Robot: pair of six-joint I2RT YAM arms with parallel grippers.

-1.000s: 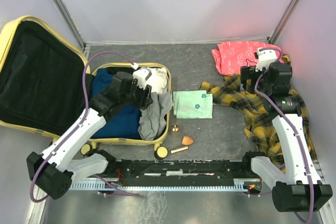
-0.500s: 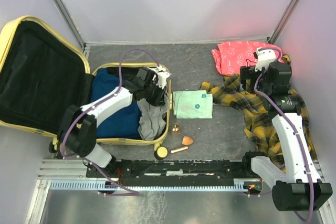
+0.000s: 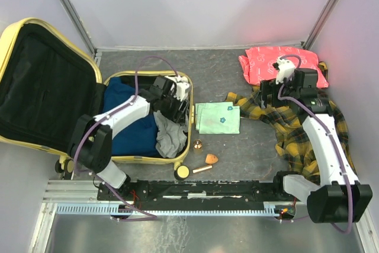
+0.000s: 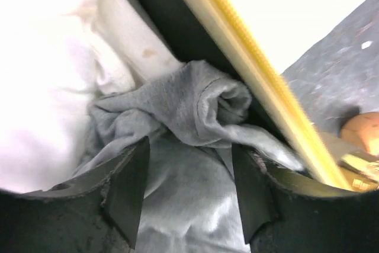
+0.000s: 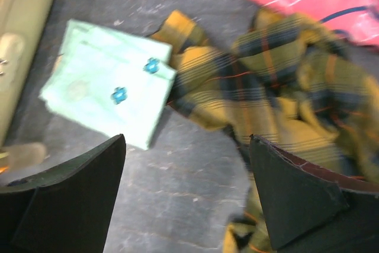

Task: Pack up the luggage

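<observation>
One luggage (image 3: 41, 87) lies open. Left tool (image 4: 189, 164) spread wide over one grey cloth (image 4: 201, 105); right tool (image 5: 186, 152) wide above one plaid cloth (image 5: 266, 81).

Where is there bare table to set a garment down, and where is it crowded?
Bare tabletop lies beyond the folded mint cloth, between the luggage and the pink cloth. Another patch sits nearer the arms, between the small wooden piece and the yellow plaid cloth. Crowded: the right side under cloths, and the luggage's clothes-filled base.
</observation>
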